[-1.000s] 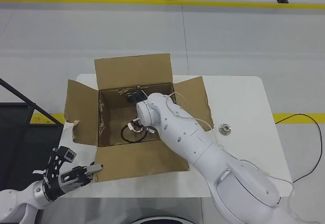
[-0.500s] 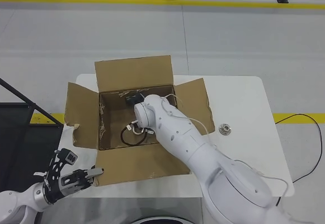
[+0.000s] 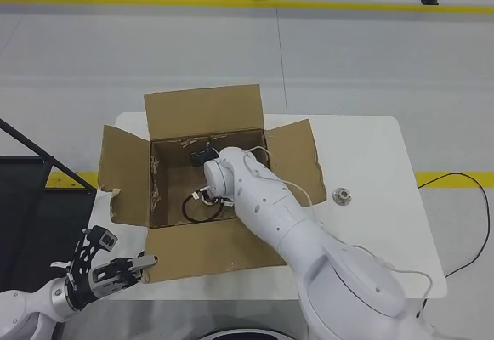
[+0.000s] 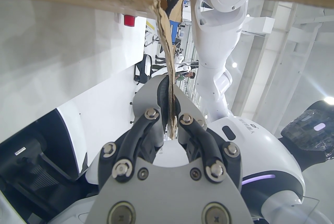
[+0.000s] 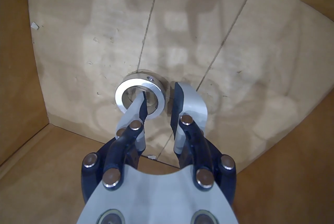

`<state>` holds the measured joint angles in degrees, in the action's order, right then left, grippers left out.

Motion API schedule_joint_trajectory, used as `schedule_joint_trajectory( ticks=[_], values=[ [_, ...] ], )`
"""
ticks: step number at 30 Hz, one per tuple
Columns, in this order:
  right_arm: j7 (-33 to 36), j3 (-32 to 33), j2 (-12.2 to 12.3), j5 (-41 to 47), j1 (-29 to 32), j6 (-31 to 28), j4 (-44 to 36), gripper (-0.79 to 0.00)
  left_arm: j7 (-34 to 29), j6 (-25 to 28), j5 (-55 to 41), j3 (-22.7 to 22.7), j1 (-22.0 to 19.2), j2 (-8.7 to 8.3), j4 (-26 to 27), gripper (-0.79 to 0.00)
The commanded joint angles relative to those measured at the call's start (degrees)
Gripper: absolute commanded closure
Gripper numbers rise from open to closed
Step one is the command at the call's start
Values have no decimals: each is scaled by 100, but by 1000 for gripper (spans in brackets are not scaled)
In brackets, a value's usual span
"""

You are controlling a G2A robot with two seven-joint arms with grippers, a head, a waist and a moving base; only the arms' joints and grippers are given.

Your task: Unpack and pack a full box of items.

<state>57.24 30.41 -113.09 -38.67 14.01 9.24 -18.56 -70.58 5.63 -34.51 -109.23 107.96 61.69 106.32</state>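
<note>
- Cardboard box floor (image 5: 78, 26) carries a metal collar ring (image 5: 122, 96), lying flat.
- We see the right gripper (image 5: 159, 102) apart, straddling its wall, one finger inside.
- Left gripper (image 4: 169, 102) pinches a flap (image 4: 165, 47).

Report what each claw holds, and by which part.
Left claw is shut on the near box flap, pinching its torn corner. Right claw holds nothing: open, it straddles the metal ring's wall.
</note>
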Motion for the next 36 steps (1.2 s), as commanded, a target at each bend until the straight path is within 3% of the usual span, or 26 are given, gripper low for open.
schedule_joint_trajectory(
  ticks=[1,6,21,31,32,33,34,35,36],
  values=[
    [-14,6,-27,2,-9,-29,55,-203,4,-8,9,4,-3,-6,-3,0],
    [-53,37,-92,10,-45,-83,195,0,35,2,-2,13,-9,-20,-7,0],
    [-406,277,-98,19,-428,-108,277,0,44,-211,-45,-47,-301,-93,-285,0],
    [-594,628,199,10,-611,-374,-211,0,-81,-473,-115,-63,-764,-168,-684,0],
    [-592,672,251,-23,-610,-345,-307,0,-85,-485,-109,-57,-794,-175,-703,-58],
    [-563,708,307,-83,-603,-286,-413,0,-93,-490,-89,-53,-821,-181,-714,-280],
    [-477,753,385,-190,-591,-136,-595,0,-108,-487,-62,-51,-847,-190,-727,-431],
    [-415,803,449,-250,-557,-57,-798,0,-115,-493,-63,-52,-863,-195,-738,-650],
    [-369,842,499,-293,-520,-24,-955,0,-118,-499,-66,-54,-873,-199,-743,-785]
  ],
)
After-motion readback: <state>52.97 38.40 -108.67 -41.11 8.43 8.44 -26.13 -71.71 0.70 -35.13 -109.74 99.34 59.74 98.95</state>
